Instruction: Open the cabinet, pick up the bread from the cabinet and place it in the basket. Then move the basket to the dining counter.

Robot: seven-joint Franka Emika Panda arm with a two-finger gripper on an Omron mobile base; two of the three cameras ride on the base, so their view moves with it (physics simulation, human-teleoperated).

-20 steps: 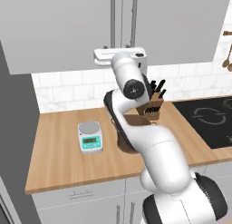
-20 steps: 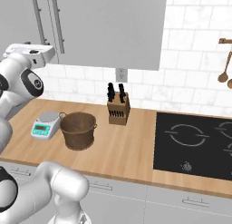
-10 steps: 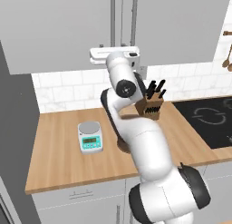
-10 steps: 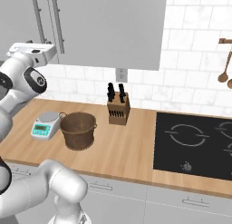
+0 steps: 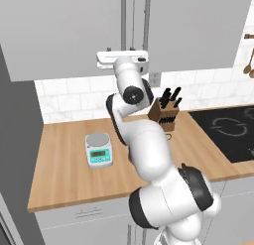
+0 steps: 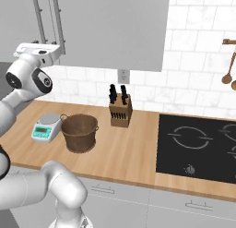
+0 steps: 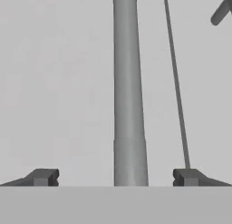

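The cabinet is mounted on the far wall above the wood counter, with both doors seen shut, so the bread is not visible and is judged to be behind them. In the hand view the gripper is spread fully wide and nothing is held; its two fingertips stand either side of a long silver bar handle, which runs upright between them and slightly right of the middle. The door seam is seen just to the right of that bar, so the left door's handle is judged to be the one framed. From the left base view the hand is raised at the lower end of the paired handles, directly in front of them and very near; contact cannot be confirmed. The coming move is judged to turn on this alignment: the bar's long axis is vertical, the jaws are set across it, and a short advance toward the far wall should bring them around it. The basket is standing on the counter below, just right of a small kitchen scale
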